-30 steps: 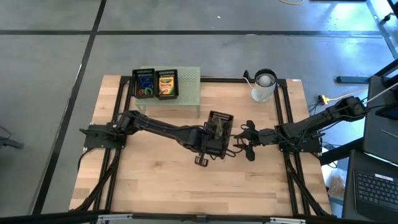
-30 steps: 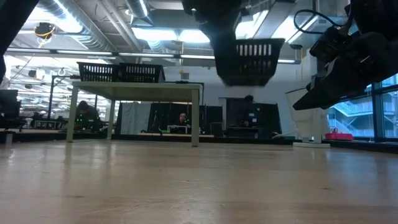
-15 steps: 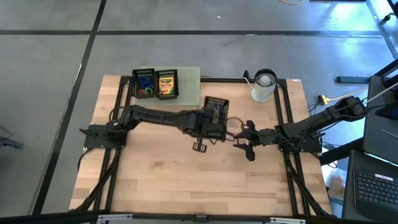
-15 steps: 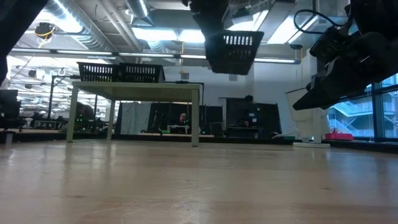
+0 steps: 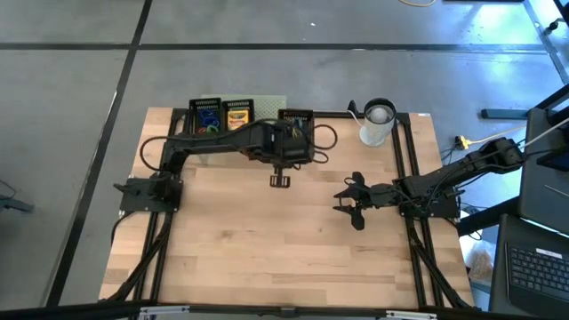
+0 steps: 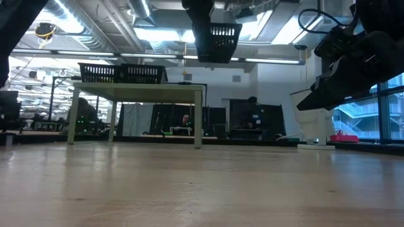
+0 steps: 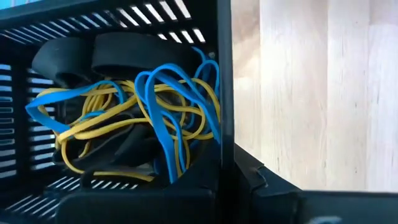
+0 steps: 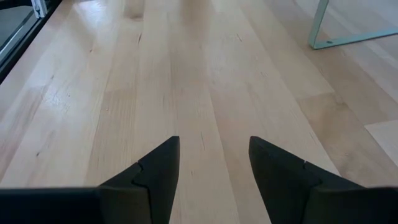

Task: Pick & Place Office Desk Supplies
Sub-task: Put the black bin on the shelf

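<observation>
Aloft, left gripper (image 5: 283,142) clenched on black basket (image 5: 296,120) of bands (image 7: 143,118) — right gripper (image 5: 348,203) spread.

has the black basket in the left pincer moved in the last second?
Yes. The black basket has gone from mid-table toward the far edge, now just right of the pale green stand with the two baskets already there.

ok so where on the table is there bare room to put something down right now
The near half of the table is bare wood, in front of both arms. The strip between the left gripper and the open right gripper is also free. It is crowded at the far edge: green stand, black baskets, carried basket, white cup.
</observation>
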### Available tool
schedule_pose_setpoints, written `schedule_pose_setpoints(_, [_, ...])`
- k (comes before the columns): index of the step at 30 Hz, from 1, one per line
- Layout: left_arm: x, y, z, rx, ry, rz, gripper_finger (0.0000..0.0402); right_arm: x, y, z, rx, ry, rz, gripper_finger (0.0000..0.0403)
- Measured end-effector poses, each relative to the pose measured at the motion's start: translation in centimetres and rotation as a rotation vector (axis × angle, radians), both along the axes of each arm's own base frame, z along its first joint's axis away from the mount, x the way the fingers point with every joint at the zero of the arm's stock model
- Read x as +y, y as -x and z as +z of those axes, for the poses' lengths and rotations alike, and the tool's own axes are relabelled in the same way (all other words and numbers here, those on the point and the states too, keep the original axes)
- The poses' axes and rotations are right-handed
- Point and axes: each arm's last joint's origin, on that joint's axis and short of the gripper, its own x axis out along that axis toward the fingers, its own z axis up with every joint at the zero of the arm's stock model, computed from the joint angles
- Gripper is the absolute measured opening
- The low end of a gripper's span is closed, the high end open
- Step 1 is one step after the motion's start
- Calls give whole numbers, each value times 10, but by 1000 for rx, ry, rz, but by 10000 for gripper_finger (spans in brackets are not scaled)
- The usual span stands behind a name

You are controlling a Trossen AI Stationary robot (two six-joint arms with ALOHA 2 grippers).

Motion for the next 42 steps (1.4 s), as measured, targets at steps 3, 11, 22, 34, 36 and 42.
schedule_pose_setpoints(3, [3, 2, 1, 6, 25, -5, 3, 0, 0, 0, 0, 0, 0, 194])
schedule_pose_setpoints(11, [3, 8, 0, 66, 33, -15, 3, 0, 0, 0, 0, 0, 0, 194])
schedule_pose_setpoints(22, [-12, 18, 18, -8, 27, -50, 3, 0, 0, 0, 0, 0, 0, 194])
schedule_pose_setpoints(34, [-33, 38, 27, -1, -17, -109, 3, 0, 0, 0, -4, -1, 0, 194])
schedule_pose_setpoints(36, [-27, 52, 30, 8, -36, -100, 3, 0, 0, 1, -6, -2, 0, 194])
schedule_pose_setpoints(42, [-14, 79, 9, -73, -55, -114, 3, 0, 0, 1, -7, -2, 0, 194])
